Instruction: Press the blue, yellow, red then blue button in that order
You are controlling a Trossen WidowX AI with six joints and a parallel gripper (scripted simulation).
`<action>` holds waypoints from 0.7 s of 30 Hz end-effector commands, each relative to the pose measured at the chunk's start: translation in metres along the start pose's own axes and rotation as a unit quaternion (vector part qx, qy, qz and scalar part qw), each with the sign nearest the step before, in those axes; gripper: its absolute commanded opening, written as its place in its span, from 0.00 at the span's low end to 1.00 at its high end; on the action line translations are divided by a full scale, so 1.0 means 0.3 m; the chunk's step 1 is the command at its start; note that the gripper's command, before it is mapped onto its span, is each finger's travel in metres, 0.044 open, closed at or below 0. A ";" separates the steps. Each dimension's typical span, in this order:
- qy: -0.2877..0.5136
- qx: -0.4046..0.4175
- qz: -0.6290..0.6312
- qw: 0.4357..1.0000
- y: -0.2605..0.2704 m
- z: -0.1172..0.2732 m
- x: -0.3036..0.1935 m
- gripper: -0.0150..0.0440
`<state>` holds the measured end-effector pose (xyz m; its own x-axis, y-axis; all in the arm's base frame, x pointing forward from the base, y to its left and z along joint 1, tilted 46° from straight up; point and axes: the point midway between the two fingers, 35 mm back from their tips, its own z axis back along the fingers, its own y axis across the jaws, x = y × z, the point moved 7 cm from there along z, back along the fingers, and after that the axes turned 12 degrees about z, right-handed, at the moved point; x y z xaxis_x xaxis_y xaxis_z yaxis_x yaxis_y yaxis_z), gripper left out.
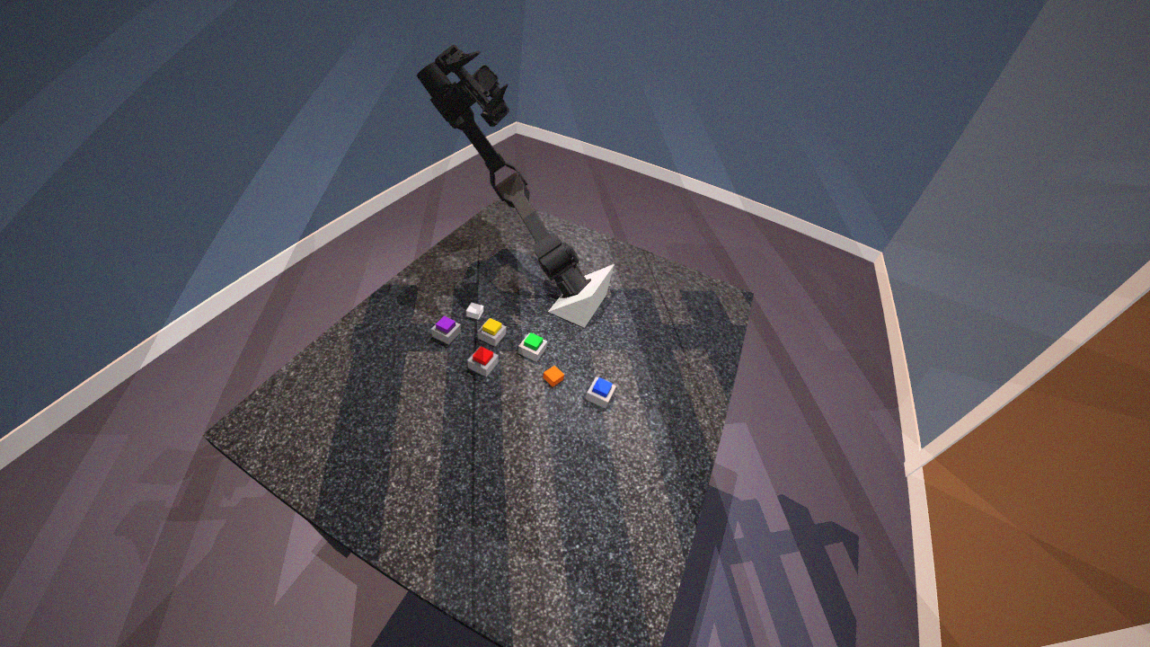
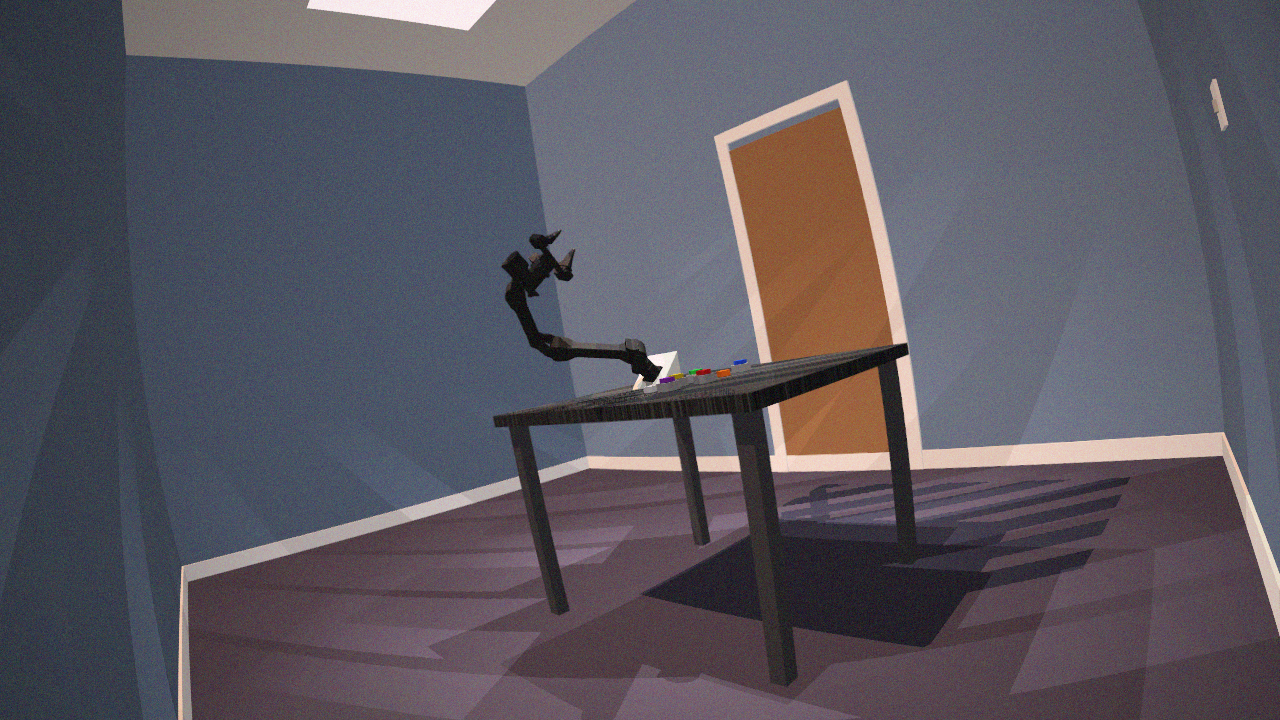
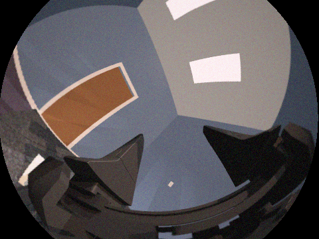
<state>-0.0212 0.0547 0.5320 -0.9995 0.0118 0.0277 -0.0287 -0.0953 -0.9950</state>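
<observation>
The spread fingers (image 1: 491, 74) (image 2: 565, 248) hang beyond the desk's (image 1: 450, 483) (image 2: 626, 413) edge, well apart from the blue button (image 1: 601, 387) (image 2: 740, 362).

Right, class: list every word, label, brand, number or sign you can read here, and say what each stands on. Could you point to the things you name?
No readable text in any view.
The square coloured push-buttons, such as the square blue push-button (image 1: 602, 386) (image 2: 740, 362), show no lettering.
The black jointed robot arm (image 1: 533, 227) (image 2: 595, 350) shows none either; any tiny marking would be too small to read.
</observation>
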 end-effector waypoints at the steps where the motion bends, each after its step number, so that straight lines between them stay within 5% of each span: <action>1: 0.001 0.003 -0.005 1.000 0.001 -0.006 -0.006 0.93; 11: 0.092 0.152 -0.266 0.947 0.119 -0.322 -0.289 0.93; 21: 0.267 0.269 -0.516 0.768 0.362 -0.650 -0.542 0.93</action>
<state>0.1157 0.2060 0.4396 -0.5148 0.5953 0.6170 -0.8487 -0.2521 -0.4648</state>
